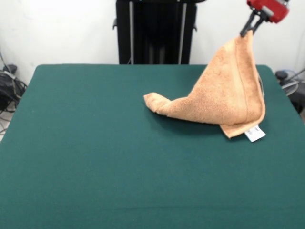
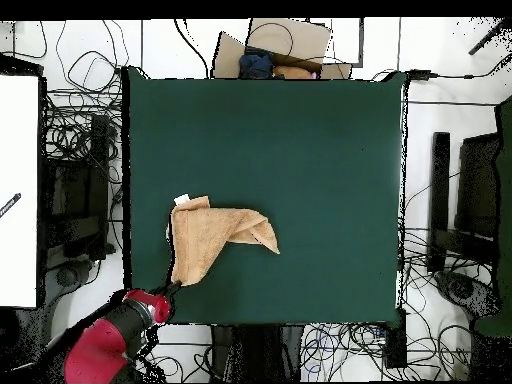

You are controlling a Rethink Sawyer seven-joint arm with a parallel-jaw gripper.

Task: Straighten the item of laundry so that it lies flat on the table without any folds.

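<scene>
Towel: the orange-tan terry towel [image 1: 224, 95] is lifted by one corner and hangs as a tent-shaped drape; its lower part rests on the table.
Towel position: in the front view it sits right of centre, toward the far right part of the green top. In the overhead view [image 2: 205, 240] it lies in the lower left part of the top, near the left edge.
Towel shape: not flat. The raised corner forms a peak, and the cloth spreads downward to a broad base. A rolled, bunched end [image 1: 156, 102] trails out to the left on the table in the front view.
Border band: a woven band [image 1: 248, 81] runs down the drape from the peak toward the lowest corner.
Tag: a white tag [image 1: 255, 133] shows at the lowest corner, lying on the table.
Gripper: the dark fingertips of the gripper [image 1: 249, 27] are pinched together on the towel's top corner, holding it up above the table. A gap is visible between the fingers.
Arm: the red wrist section [image 1: 269, 8] enters from the upper right corner of the front view; in the overhead view the red arm [image 2: 110, 340] reaches in from the lower left.
Table: the dark green table [image 1: 95, 157] is much larger than the towel.
Surroundings: cables [image 2: 85, 130] lie on the floor beside the table.
</scene>
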